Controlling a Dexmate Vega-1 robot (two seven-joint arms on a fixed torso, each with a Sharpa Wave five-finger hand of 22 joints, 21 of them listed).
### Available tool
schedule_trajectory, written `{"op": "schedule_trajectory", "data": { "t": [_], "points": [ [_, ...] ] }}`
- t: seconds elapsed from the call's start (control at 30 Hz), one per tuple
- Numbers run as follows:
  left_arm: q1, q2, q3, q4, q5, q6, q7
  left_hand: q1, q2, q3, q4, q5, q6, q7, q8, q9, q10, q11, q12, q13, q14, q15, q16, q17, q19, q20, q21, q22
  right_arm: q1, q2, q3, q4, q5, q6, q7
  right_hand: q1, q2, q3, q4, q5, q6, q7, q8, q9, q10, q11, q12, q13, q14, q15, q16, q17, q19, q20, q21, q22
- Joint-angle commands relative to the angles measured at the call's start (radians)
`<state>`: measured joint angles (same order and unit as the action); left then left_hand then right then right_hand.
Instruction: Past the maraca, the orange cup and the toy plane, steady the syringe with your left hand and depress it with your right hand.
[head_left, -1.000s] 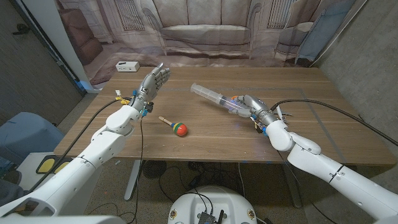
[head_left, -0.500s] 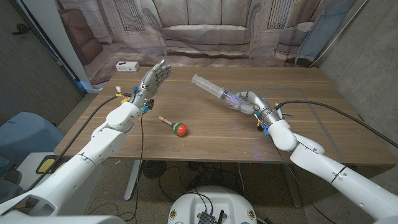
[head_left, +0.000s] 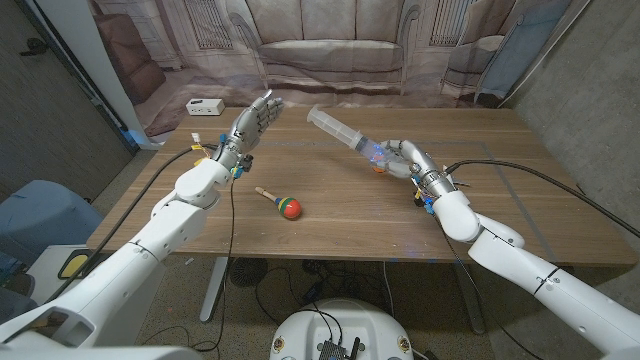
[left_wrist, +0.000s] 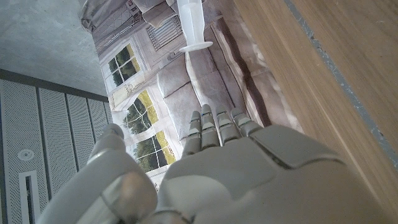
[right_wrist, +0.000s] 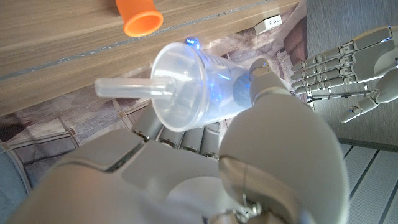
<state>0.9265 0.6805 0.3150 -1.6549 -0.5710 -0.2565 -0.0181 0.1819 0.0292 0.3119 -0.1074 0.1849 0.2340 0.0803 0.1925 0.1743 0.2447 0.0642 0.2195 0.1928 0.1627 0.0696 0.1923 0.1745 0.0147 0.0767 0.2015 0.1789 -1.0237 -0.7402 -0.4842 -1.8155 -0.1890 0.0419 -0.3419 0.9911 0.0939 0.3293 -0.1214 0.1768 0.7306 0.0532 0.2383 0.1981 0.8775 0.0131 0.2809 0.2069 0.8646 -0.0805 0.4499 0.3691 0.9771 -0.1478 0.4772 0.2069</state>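
Observation:
My right hand grips a large clear syringe by one end and holds it above the table, its free end slanting up toward my left hand. That left hand is raised in the air with fingers apart and holds nothing; a gap remains between it and the syringe. The right wrist view shows the syringe end-on in my right hand, with the left hand beyond. A wooden maraca with a coloured head lies mid-table. The orange cup lies on the table near my right hand.
A white power strip sits at the table's far left corner. A printed sofa backdrop hangs behind the far edge. Cables trail along both arms. In the left wrist view the syringe's end shows past my left hand.
My right hand has lifted the syringe and carried it slightly farther back, tilting it more steeply. My left hand has moved a little right, toward the syringe's free end.

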Motion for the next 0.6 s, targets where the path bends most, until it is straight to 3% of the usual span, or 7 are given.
{"op": "schedule_trajectory", "data": {
  "t": [0.03,0.33,0.6],
  "points": [
    [-0.031,-0.005,0.018,-0.013,0.02,-0.004,-0.003,0.0,0.006,0.001,-0.007,-0.001,0.011,-0.002,-0.003,0.006,0.012,0.001,-0.003,0.005,0.007,0.001,-0.002,0.005,0.001,0.003,-0.002,0.002,-0.001,0.018,0.015,0.026,0.047,0.103,-0.012,0.034,0.096,0.147,0.148,0.005,0.105,-0.095,-0.003,0.004,0.056,-0.054,-0.004,0.002,0.041,-0.114,-0.003,0.003,-0.006,-0.01,0.009,0.003],
    [-0.041,-0.005,0.033,-0.032,0.052,0.004,0.008,0.0,0.006,0.001,-0.008,-0.001,0.002,-0.005,-0.007,0.006,0.0,-0.003,-0.008,0.005,0.006,0.0,-0.003,0.005,0.001,0.004,-0.002,0.002,-0.001,0.023,0.019,0.037,0.057,0.132,0.0,0.036,0.096,0.148,0.146,0.005,0.104,-0.088,-0.007,0.004,0.057,-0.041,-0.009,0.003,0.04,-0.11,-0.006,0.006,-0.009,-0.007,0.017,0.002],
    [-0.064,-0.008,0.048,-0.03,0.081,-0.002,0.0,0.001,0.006,0.001,-0.008,-0.001,-0.001,-0.006,-0.007,0.006,-0.002,-0.01,-0.009,0.005,0.002,-0.002,-0.005,0.005,0.002,-0.012,-0.002,0.002,-0.007,0.024,0.026,0.029,0.06,0.14,0.001,0.039,0.098,0.149,0.144,0.005,0.104,-0.081,-0.009,0.005,0.057,-0.037,-0.012,0.003,0.041,-0.106,-0.006,0.01,-0.013,-0.004,0.022,0.002]
  ]
}}
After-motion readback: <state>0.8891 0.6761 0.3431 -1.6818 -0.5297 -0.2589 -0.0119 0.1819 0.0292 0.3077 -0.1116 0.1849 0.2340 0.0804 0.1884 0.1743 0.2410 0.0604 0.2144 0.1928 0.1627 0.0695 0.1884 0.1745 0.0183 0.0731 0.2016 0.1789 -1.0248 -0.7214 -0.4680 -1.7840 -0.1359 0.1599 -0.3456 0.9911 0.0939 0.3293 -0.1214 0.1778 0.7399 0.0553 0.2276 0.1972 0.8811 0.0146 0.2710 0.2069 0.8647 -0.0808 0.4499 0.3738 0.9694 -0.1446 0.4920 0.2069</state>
